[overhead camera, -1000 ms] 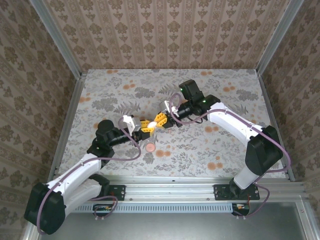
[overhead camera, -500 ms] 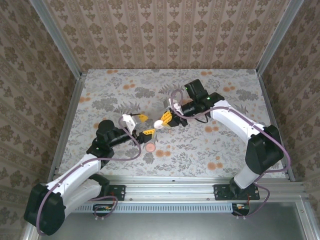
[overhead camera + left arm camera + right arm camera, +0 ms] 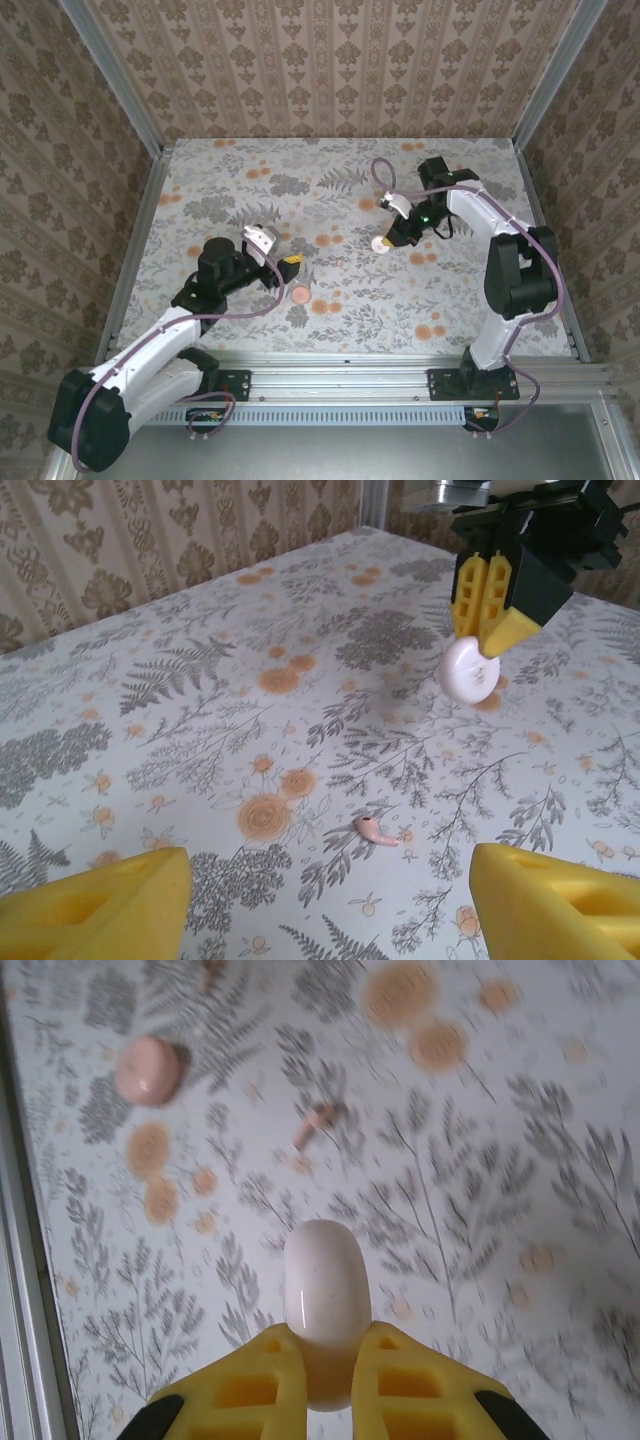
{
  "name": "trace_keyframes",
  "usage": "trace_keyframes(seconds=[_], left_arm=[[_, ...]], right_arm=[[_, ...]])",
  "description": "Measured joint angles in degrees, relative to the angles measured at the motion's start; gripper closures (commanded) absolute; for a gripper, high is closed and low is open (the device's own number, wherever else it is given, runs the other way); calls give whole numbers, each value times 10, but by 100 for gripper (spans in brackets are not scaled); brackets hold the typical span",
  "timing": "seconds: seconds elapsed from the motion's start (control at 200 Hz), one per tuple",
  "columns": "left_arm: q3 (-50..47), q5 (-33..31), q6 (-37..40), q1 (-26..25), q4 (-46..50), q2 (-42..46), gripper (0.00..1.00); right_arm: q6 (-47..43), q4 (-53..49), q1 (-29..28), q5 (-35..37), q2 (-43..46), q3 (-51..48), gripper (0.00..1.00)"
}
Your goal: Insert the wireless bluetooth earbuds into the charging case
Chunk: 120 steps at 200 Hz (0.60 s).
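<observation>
There are two separate charging cases. My right gripper (image 3: 385, 239) (image 3: 325, 1335) is shut on the paler case (image 3: 325, 1300) (image 3: 470, 672) (image 3: 380, 243), holding it edge-on above the table's right centre. The salmon-pink case (image 3: 301, 294) (image 3: 148, 1070) lies flat on the table, just in front of my left gripper (image 3: 278, 251) (image 3: 330, 880). That gripper is open with nothing between its yellow fingers (image 3: 100, 905). One pale pinkish earbud (image 3: 375, 830) (image 3: 318, 1120) lies on the cloth ahead of the left fingers, between the two grippers.
The floral tablecloth (image 3: 220, 190) carries printed orange flower blotches (image 3: 265, 817). Patterned walls and metal rails (image 3: 140, 240) close in the table on three sides. The right arm (image 3: 500, 250) bends along the right side.
My left gripper opened and let go of the paler case, then drew back a little. My right gripper carried that case off to the right, away from the centre.
</observation>
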State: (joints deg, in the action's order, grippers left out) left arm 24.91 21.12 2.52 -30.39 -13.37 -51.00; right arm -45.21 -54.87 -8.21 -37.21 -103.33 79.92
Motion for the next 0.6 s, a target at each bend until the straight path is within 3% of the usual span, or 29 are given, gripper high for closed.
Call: trace_keyframes(seconds=[0.6], left_arm=[[8,-29,0,0,48,-21,26]], right_arm=[[22,-132,57,102,-168,136,90]])
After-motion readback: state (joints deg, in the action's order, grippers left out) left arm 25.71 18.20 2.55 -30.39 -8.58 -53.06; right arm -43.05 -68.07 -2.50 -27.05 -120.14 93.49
